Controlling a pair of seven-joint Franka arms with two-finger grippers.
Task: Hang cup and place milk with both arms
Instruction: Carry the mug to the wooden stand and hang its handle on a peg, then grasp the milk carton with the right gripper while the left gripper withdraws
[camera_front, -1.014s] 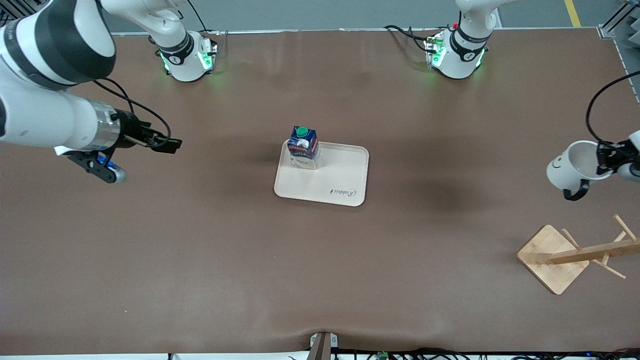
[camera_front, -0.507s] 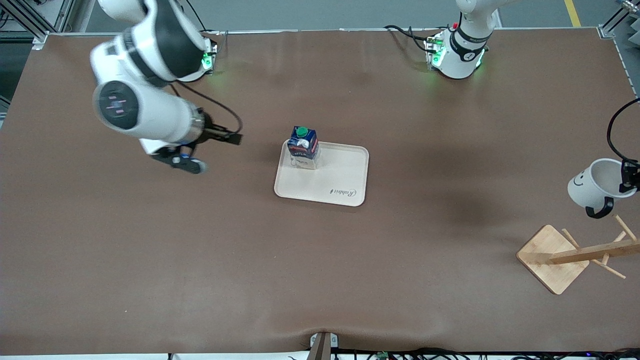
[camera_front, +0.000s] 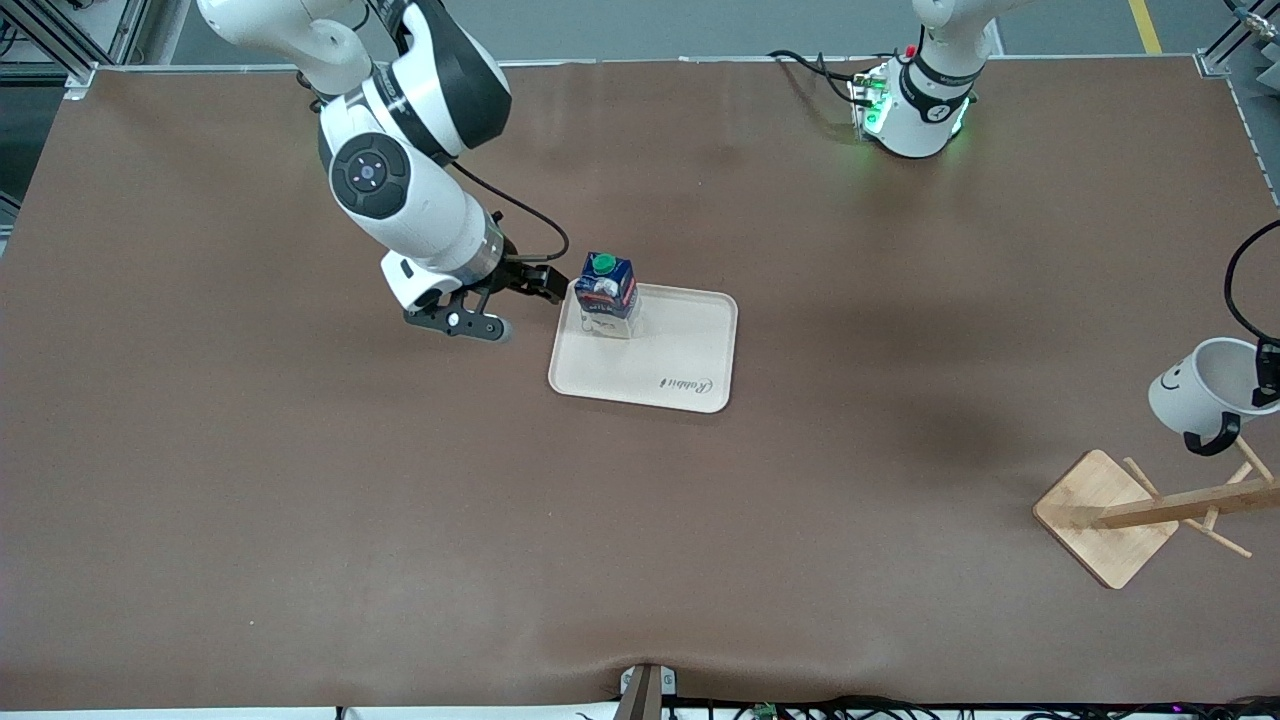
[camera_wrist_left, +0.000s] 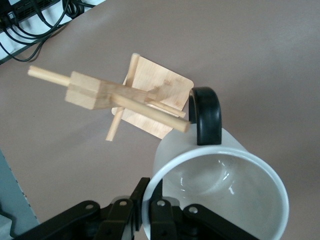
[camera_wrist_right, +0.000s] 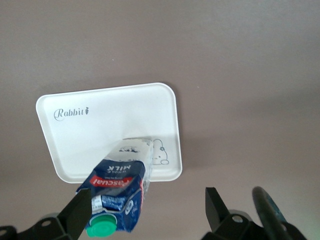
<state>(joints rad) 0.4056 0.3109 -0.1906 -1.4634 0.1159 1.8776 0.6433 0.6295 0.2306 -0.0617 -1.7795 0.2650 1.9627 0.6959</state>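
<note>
The cup was gripped by its rim in the left gripper, carried just above the wooden rack, handle down. The milk stood on the tray, the right gripper spread open beside it. Next, the handle would need threading onto a peg.

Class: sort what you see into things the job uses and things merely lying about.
Used: cup, shut in left gripper over wooden rack; milk on tray; open right gripper beside it.
Lying about: cables at the table edge.
</note>
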